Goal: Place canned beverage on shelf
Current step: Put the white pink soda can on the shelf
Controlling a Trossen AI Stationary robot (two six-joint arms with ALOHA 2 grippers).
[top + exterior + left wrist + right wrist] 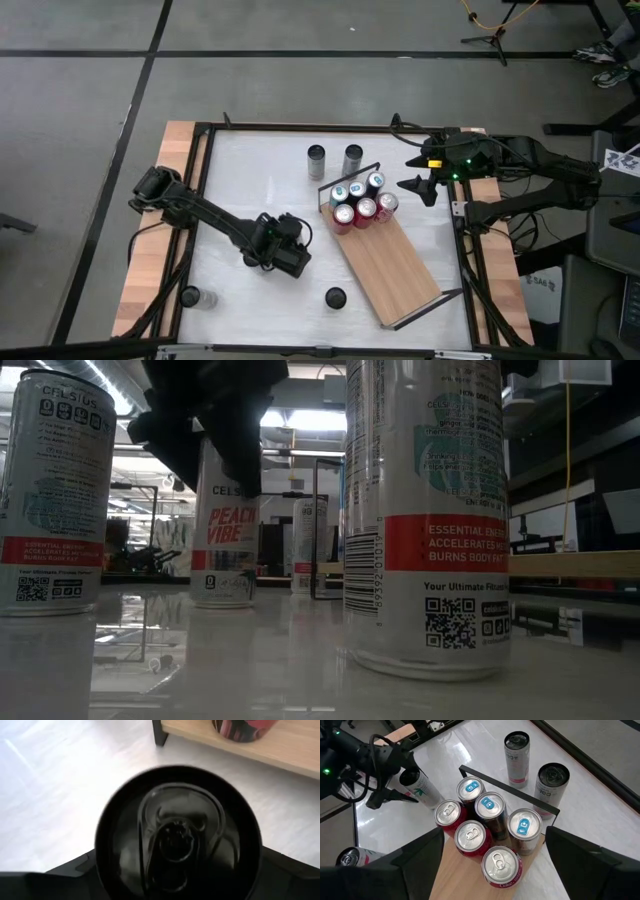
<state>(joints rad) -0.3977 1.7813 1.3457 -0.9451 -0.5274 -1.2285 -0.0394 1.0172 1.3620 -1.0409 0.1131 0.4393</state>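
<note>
Just beside the shelf's (390, 270) long edge, on the white table, the left gripper (283, 252) is closed around the top of a black-lidded can (177, 835), which fills the gap between its fingers. The can seems to rest on the table, so the step looks like lifting and carrying. Lift it straight and upright, then set it on the bare wood beyond the six cans (360, 205) crowding the shelf's railed end, clear of their rims. The right gripper (418, 187) hovers just off that crowded end, fingers spread and empty. From above, the left arm hides the can, and how firmly the fingers press cannot be made out.
</note>
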